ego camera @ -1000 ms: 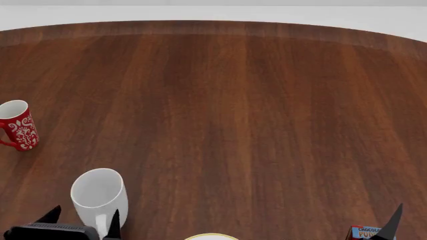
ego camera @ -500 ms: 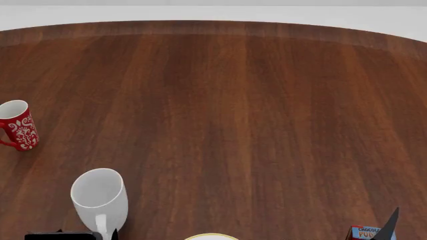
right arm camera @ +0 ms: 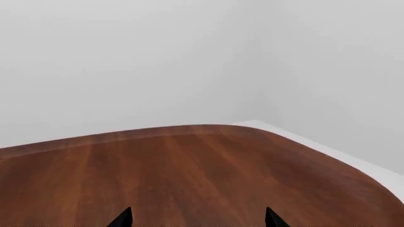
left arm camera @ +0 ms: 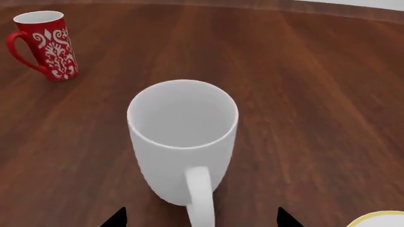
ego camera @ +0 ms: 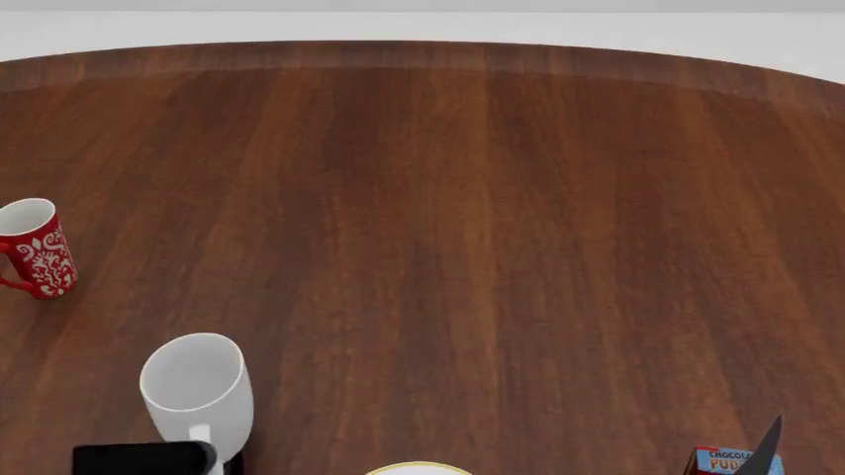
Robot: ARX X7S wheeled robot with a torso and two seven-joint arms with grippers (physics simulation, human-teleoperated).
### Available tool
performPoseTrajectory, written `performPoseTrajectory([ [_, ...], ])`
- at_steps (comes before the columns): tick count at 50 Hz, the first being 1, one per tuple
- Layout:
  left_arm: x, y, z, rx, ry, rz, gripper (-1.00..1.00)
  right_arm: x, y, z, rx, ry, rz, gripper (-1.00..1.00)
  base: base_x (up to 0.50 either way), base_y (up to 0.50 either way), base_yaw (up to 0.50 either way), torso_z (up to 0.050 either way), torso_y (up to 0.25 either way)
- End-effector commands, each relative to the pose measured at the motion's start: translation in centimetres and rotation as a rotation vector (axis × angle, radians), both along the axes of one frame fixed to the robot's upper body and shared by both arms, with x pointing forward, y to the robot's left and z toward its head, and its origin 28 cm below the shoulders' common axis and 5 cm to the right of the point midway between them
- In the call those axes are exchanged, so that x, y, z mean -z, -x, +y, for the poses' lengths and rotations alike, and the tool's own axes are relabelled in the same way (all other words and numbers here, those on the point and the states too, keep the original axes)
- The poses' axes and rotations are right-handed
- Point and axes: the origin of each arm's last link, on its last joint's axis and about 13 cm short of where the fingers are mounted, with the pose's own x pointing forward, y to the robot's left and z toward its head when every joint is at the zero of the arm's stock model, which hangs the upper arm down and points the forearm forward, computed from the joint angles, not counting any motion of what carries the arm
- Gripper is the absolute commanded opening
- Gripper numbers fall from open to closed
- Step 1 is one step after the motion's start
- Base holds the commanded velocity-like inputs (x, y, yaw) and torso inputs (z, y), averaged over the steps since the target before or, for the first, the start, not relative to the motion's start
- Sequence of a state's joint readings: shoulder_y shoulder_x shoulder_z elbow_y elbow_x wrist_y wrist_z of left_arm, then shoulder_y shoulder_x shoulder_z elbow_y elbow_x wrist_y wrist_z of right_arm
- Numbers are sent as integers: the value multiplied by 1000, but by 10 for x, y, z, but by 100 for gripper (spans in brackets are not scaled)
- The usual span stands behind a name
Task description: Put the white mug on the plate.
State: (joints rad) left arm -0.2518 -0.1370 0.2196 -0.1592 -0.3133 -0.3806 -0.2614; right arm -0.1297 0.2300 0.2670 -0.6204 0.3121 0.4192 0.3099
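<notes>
White mug (ego camera: 198, 392) stands upright on the desk (ego camera: 502, 247), near-left part of the head view, open side up, handle pointing back toward the robot. Nothing touches it.

Left end effector (left arm camera: 200, 218): only the two dark fingertips (left arm camera: 115, 219) show at the edge of the left wrist view, spread wide, one either side of the mug handle and short of the mug body. Released, nothing between them. In the head view its black housing sits just in front of the mug at the frame's bottom edge.

Plate (ego camera: 418, 469): only a sliver of white with a gold rim at the near edge of the head view, right of the mug and apart from it. The left wrist view catches the same rim in a corner (left arm camera: 380, 220).

Red mug (ego camera: 36, 248) with white pattern stands upright at far left, well apart from the white mug, handle turned outward.

Right end effector (right arm camera: 197, 218): two dark tips set apart over bare desk, empty. In the head view one tip sits beside a chocolate box (ego camera: 730, 461) at near right.
</notes>
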Motion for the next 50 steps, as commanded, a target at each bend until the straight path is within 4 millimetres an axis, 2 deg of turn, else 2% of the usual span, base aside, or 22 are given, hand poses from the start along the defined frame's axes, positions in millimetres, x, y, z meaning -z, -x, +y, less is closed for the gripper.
performPoseTrajectory([
  [1,0,-10,-1,8,1,16,100,2,-1,0,-4,-4,3,100,0,0,0,0,0],
  [22,5,-21,0,22,8,64,100,5,-1,0,-8,-9,7,100,0,0,0,0,0],
  [39,8,-37,2,20,22,102,100,5,-3,2,-20,-9,9,100,0,0,0,0,0],
  [50,17,-39,4,11,28,140,100,4,-4,3,-30,-9,4,100,0,0,0,0,0],
])
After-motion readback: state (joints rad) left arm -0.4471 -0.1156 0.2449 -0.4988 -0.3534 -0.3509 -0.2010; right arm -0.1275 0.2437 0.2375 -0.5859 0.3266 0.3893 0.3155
